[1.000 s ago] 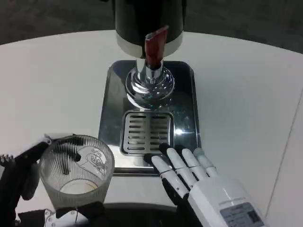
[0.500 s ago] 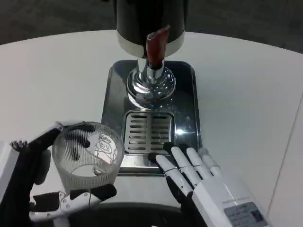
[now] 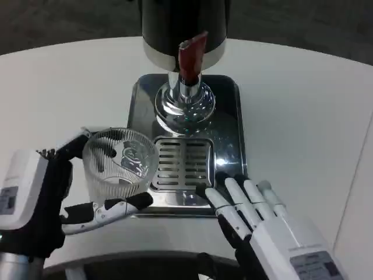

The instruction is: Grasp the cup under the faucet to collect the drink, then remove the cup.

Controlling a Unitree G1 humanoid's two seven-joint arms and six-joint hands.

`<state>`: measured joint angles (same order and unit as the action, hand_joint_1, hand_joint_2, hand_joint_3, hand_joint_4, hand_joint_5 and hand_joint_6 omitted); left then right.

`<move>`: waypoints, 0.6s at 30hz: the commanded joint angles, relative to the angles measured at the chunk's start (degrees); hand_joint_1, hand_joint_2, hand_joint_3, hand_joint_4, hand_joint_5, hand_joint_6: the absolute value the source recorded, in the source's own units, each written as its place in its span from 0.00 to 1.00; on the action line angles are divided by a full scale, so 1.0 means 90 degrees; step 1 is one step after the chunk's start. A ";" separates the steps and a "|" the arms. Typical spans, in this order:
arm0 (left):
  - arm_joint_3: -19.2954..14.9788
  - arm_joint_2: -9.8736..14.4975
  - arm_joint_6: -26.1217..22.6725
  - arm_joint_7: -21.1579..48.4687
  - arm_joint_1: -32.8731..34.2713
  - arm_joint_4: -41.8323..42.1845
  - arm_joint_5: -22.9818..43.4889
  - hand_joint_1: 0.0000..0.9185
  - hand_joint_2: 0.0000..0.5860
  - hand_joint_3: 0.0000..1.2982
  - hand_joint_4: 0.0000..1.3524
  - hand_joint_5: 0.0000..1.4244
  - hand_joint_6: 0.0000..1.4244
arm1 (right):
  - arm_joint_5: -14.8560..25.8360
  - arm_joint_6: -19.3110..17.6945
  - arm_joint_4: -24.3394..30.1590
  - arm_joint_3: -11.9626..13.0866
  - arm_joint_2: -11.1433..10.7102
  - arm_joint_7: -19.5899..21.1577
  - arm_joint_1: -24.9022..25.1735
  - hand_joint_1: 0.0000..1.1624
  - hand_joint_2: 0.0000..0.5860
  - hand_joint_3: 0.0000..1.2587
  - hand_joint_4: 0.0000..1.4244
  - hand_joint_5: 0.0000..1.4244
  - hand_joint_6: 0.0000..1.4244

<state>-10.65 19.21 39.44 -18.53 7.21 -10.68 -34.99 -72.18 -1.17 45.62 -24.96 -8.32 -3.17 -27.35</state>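
A clear ribbed glass cup (image 3: 120, 163) with a cartoon print hangs just left of the drip grate (image 3: 181, 163), held in my left hand (image 3: 55, 198); fingers wrap its far side and the thumb reaches under its near side. The dispenser's black body (image 3: 183, 26) stands at the top, with a red tap lever (image 3: 191, 56) and chrome faucet base (image 3: 185, 104) above the steel tray (image 3: 229, 116). My right hand (image 3: 247, 207) hovers open above the tray's front right corner, fingertips at the grate's edge.
The white round table (image 3: 297, 111) stretches to both sides of the tray. A darker floor shows past the table's far edge.
My left hand has carried the cup forward and to the right, from the table's front left toward the drip grate. The right hand has shifted slightly right.
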 commanded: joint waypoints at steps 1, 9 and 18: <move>0.0352 0.0068 -0.0035 -0.0712 0.0629 -0.0871 -0.0318 0.58 0.33 0.72 0.77 0.89 0.99 | 0.0070 -0.0058 0.0199 -0.0129 0.0160 0.0132 -0.0304 0.36 0.92 0.09 0.00 0.00 0.00; 0.0994 0.0202 -0.0016 -0.1549 0.1595 -0.2066 -0.0575 0.58 0.34 0.72 0.77 0.89 0.99 | 0.0070 -0.0081 0.0318 -0.0051 0.0152 0.0136 -0.0493 0.36 0.92 0.10 0.00 0.00 0.00; 0.1774 0.0153 -0.0166 -0.2274 0.2649 -0.3292 -0.0850 0.58 0.34 0.72 0.77 0.89 0.99 | 0.0105 -0.0094 0.0390 0.0022 0.0176 0.0123 -0.0605 0.37 0.92 0.10 0.01 0.01 0.01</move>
<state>3.36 20.45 38.30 -35.73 27.75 -37.05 -41.45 -72.06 -1.32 47.87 -23.90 -8.09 -2.81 -31.73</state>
